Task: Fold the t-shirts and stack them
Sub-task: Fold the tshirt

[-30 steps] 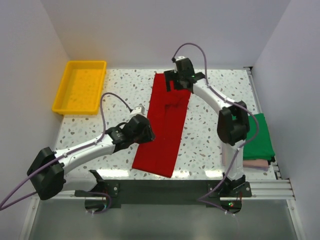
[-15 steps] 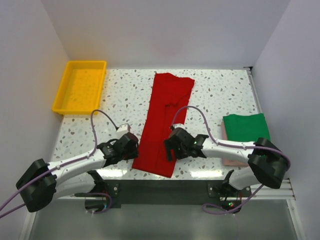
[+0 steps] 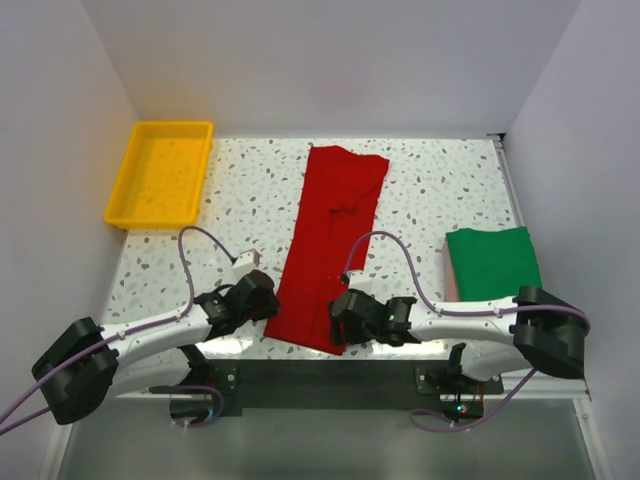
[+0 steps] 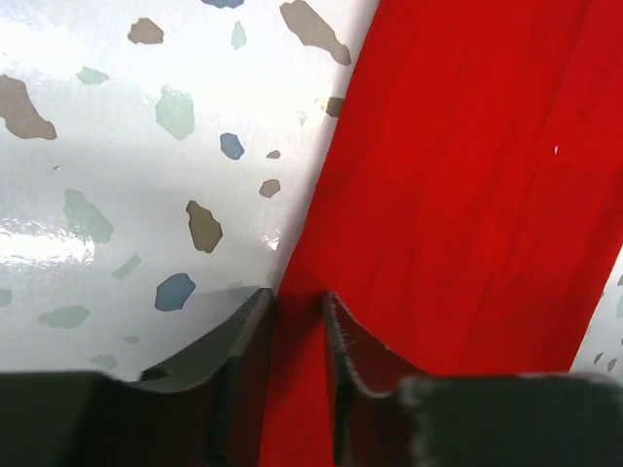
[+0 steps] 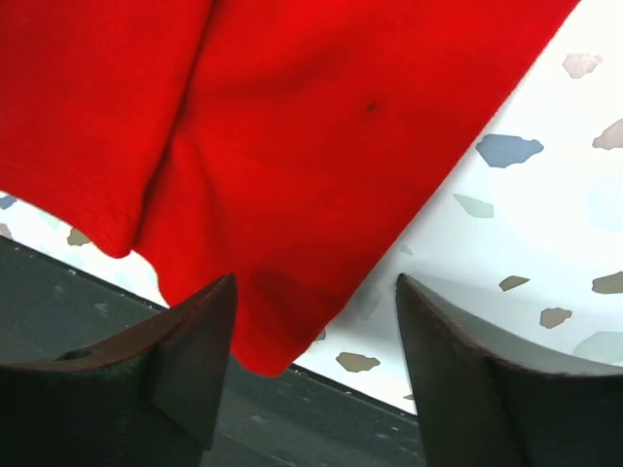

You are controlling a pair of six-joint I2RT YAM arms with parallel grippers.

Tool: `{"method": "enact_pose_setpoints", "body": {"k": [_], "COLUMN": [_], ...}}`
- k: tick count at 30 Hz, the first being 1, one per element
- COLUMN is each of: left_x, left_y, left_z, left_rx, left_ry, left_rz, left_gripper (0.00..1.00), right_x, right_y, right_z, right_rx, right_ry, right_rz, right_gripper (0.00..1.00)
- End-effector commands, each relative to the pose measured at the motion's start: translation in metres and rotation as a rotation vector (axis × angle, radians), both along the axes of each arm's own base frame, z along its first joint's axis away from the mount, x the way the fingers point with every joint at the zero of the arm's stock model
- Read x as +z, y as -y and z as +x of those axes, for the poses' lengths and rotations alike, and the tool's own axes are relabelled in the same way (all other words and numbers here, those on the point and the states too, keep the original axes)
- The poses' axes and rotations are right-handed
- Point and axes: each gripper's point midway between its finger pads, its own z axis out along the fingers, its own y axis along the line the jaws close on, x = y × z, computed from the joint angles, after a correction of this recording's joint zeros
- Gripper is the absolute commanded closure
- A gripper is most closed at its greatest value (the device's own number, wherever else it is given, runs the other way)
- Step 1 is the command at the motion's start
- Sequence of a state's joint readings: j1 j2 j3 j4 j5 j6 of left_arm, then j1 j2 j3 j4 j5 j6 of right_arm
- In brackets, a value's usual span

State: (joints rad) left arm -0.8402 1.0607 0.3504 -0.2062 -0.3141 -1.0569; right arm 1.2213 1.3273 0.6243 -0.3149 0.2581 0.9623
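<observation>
At the near edge of the bench [image 3: 240,200], left claw [image 4: 297,302] narrowed about the left hem of the red t-shirt [image 3: 330,230], pinch uncertain; right claw [image 5: 316,292] wide, straddling its right corner. Shirt lies mid-bench as a long strip; crosswise folding and stacking onto the folded green t-shirt [image 3: 492,262], far right, judged outstanding.

On my table [image 3: 250,190] the tray [image 3: 120,190] sits at the far left corner. The long t-shirt [image 3: 330,250] lies down the middle, from far edge to near edge. The folded t-shirt [image 3: 492,265] lies at the right edge, on top of the lower t-shirt [image 3: 448,285]. My left gripper [image 4: 297,302] straddles the long t-shirt's near left edge. My right gripper [image 5: 316,287] straddles its near right corner, which overhangs the table's front.
</observation>
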Motion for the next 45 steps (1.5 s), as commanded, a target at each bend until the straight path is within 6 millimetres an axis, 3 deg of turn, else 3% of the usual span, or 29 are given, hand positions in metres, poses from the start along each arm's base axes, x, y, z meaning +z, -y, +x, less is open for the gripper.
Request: {"method": "enact_pose_setpoints", "body": {"k": [1, 4, 5, 8, 11, 15, 18, 22, 26, 33, 38, 39, 40, 43, 45], "left_x": [-0.022, -0.022, -0.022, -0.020, -0.014, -0.005, 0.000, 0.000, -0.005, -0.017, -0.016, -0.015, -0.014, -0.013, -0.012], "left_y": [-0.009, -0.002, 0.000, 0.006, 0.013, 0.025, 0.038, 0.042, 0.033, 0.021, 0.019, 0.020, 0.020, 0.020, 0.021], "left_z": [-0.019, -0.021, -0.021, -0.023, -0.024, -0.027, -0.030, -0.030, -0.027, -0.037, -0.038, -0.038, -0.038, -0.039, -0.041], "left_rx": [-0.025, -0.056, -0.062, -0.082, -0.091, -0.102, -0.109, -0.104, -0.080, -0.068, -0.073, -0.078, -0.079, -0.088, -0.094], "left_ry": [-0.072, -0.078, -0.079, -0.088, -0.087, -0.098, -0.102, -0.107, -0.111, -0.136, -0.132, -0.133, -0.129, -0.131, -0.135], "left_rz": [0.036, 0.013, 0.006, -0.014, -0.053, -0.137, -0.231, -0.258, -0.195, -0.169, -0.164, -0.163, -0.164, -0.170, -0.177], "left_gripper": [0.71, 0.83, 0.86, 0.97, 1.00, 1.00, 1.00, 1.00, 1.00, 1.00, 1.00, 1.00, 1.00, 1.00, 1.00], "right_x": [-0.002, -0.002, -0.003, -0.003, 0.002, 0.008, 0.015, 0.021, 0.011, -0.012, -0.014, -0.015, -0.015, -0.018, -0.021], "right_y": [0.001, 0.007, 0.013, 0.031, 0.052, 0.078, 0.088, 0.069, 0.042, 0.027, 0.029, 0.031, 0.032, 0.045, 0.061], "right_z": [0.010, 0.012, 0.012, 0.011, 0.014, 0.017, 0.020, 0.009, -0.006, -0.021, -0.021, -0.021, -0.020, -0.024, -0.025], "right_rx": [-0.087, -0.097, -0.101, -0.116, -0.151, -0.188, -0.203, -0.143, -0.088, -0.063, -0.063, -0.066, -0.068, -0.071, -0.091], "right_ry": [0.037, 0.051, 0.052, 0.063, 0.087, 0.091, 0.091, 0.024, -0.051, -0.130, -0.133, -0.133, -0.128, -0.134, -0.125], "right_rz": [0.012, -0.012, -0.036, -0.088, -0.100, -0.104, -0.072, 0.014, 0.110, 0.122, 0.095, 0.089, 0.082, 0.043, -0.007], "right_gripper": [0.34, 0.51, 0.64, 0.82, 0.87, 0.88, 0.84, 0.58, 0.44, 0.41, 0.49, 0.54, 0.66, 0.84, 0.89]}}
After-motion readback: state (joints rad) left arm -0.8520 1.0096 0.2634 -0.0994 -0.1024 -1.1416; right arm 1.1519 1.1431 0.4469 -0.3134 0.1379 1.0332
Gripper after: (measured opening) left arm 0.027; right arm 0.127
